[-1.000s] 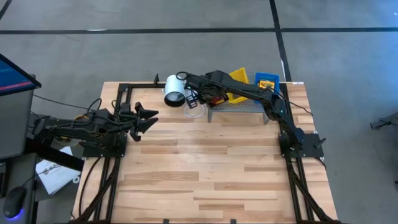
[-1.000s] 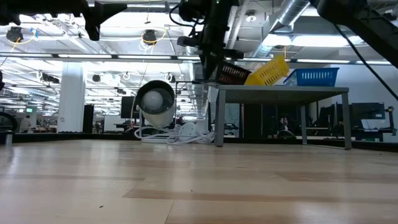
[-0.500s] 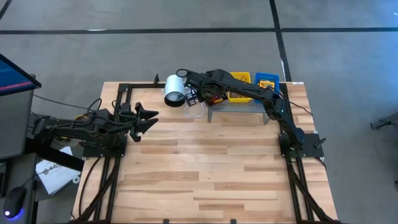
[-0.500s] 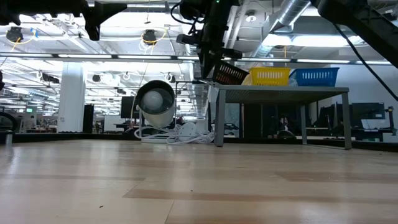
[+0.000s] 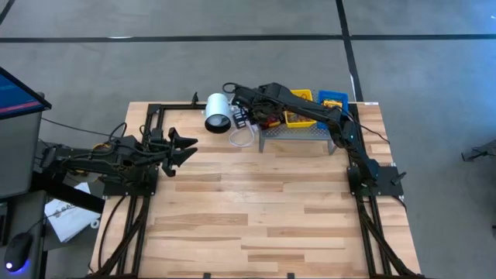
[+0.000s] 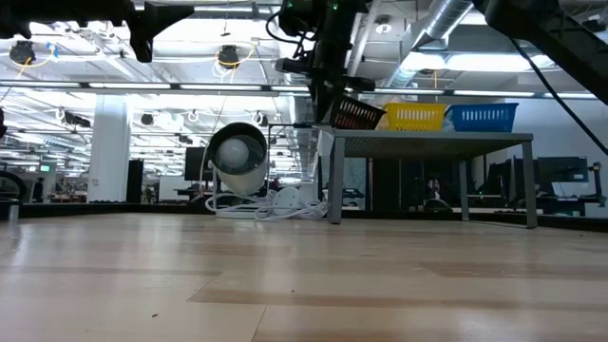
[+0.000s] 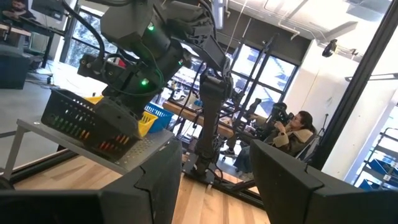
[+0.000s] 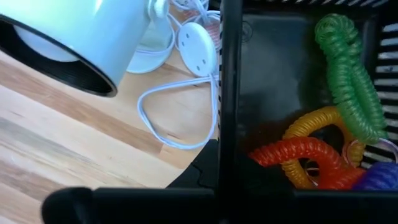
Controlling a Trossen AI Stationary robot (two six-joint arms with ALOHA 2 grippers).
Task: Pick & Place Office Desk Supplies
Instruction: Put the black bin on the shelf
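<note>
A black basket point(image 6: 357, 114) sits tilted at the left end of the grey rack point(image 6: 427, 141), with my right gripper point(image 6: 328, 87) shut on it from above. Inside it lie coiled green, yellow and red loops point(image 8: 323, 143). Beside it, a yellow tray point(image 5: 299, 109) and a blue tray point(image 5: 333, 101) stand level on the rack. My left gripper point(image 5: 183, 147) waits open at the table's left, high above the wood, and touches nothing. My right gripper holds the black basket by the wall point(image 8: 229, 112) at its end nearest the white cylinder. The fingers come slanting down from above; the gripper's own body hides where they meet it. That end is raised, so the basket tilts, its other end on the rack point(image 5: 294, 132).
A white cylinder point(image 5: 218, 112) with a looped white cable point(image 5: 242, 138) lies just left of the rack and of the held basket's end. The wooden table point(image 5: 256, 209) stretches toward the near edge. A seated person point(image 7: 300, 127) shows in the room beyond.
The yellow tray, tipped up on edge a second ago, has dropped level onto the rack beside the blue tray. The black basket stays tilted in my right gripper, which has hardly moved.
</note>
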